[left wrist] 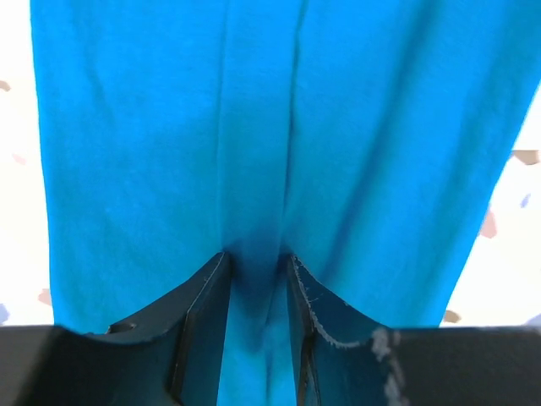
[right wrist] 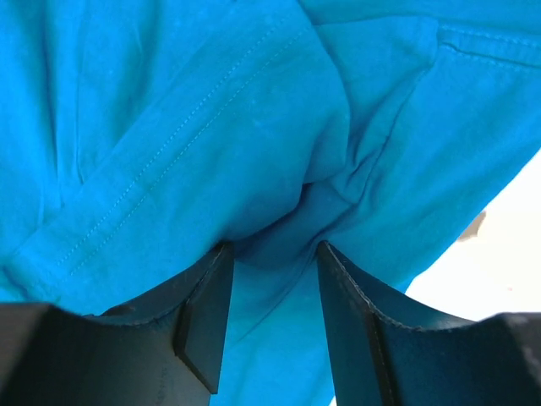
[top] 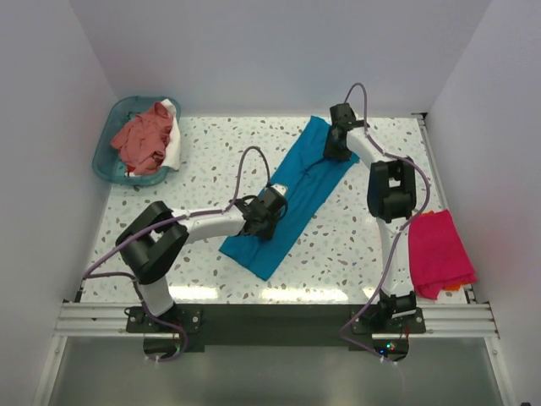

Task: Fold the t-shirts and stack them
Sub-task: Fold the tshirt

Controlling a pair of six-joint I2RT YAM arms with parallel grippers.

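Two hands are opening on one teal-blue t-shirt (top: 306, 182), which is laid as a long folded strip diagonally across the middle of the surface (top: 203, 152).

Left hand (left wrist: 258, 264): a thin ridge of cloth is being let go, around the strip's near half.

Right hand (right wrist: 270, 254): a bunched fold lies between the opening fingers at the far end.

Risks, as judged:
- Only the top layer may be caught, so the strip could be pulled open when lifted.
- The fold could be skewed by uneven lifting.
- Cloth could be lost from a shallow pinch.

Magenta t-shirt (top: 439, 249) is laid at the right edge, well apart. More shirts are heaped in the basket (top: 106, 156), far left.
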